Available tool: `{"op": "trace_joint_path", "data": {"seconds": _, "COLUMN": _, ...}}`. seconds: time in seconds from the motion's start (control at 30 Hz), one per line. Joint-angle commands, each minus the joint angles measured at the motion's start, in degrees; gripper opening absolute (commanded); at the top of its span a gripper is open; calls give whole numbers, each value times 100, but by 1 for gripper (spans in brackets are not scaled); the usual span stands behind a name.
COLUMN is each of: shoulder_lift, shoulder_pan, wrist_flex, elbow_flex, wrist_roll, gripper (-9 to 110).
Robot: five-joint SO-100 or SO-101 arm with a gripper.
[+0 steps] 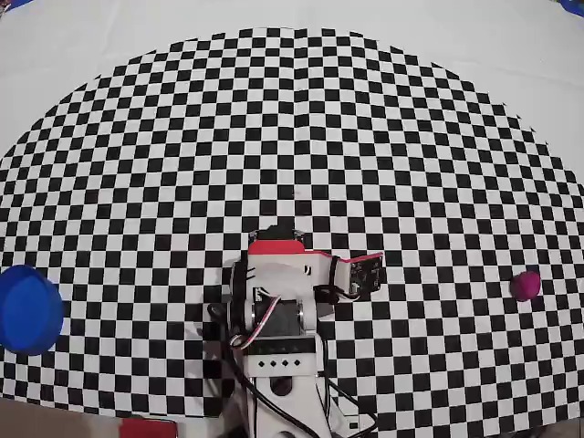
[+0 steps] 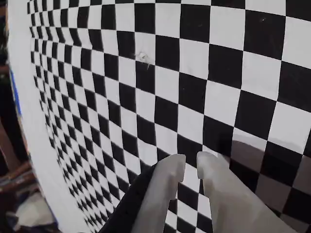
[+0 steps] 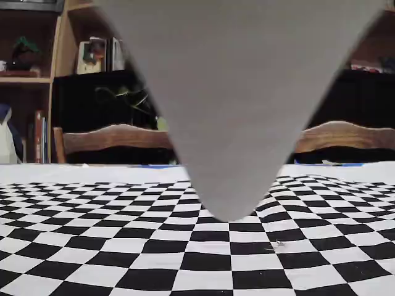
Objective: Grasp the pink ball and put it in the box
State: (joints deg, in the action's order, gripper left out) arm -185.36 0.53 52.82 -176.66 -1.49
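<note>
Your arm (image 1: 283, 301) sits folded at the near edge of the checkered mat (image 1: 292, 137), with bare squares all around it. The gripper (image 2: 191, 162) is nearly closed and empty. The pink ball (image 1: 526, 285), small and matte magenta, lies far right overhead; the box (image 1: 27, 308), round and bright blue, far left.

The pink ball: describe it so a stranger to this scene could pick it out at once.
In the overhead view, a black-and-white checkered mat covers the table, with the robot arm's base at bottom centre. Follow the mat to its far right edge, level with the arm: the pink ball sits there alone. It is a small magenta sphere, unlike the larger round blue box at the opposite, left edge.
</note>
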Motion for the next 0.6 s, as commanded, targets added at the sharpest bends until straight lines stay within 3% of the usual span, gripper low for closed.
{"op": "trace_joint_path", "data": {"seconds": 0.0, "shoulder_lift": -97, "shoulder_pan": 44, "wrist_flex": 18, "elbow_flex": 26, "wrist_roll": 18, "gripper": 0}}
{"op": "trace_joint_path", "data": {"seconds": 0.57, "shoulder_lift": -97, "shoulder_pan": 123, "wrist_flex": 9, "elbow_flex": 26, "wrist_roll": -35, "gripper": 0}}
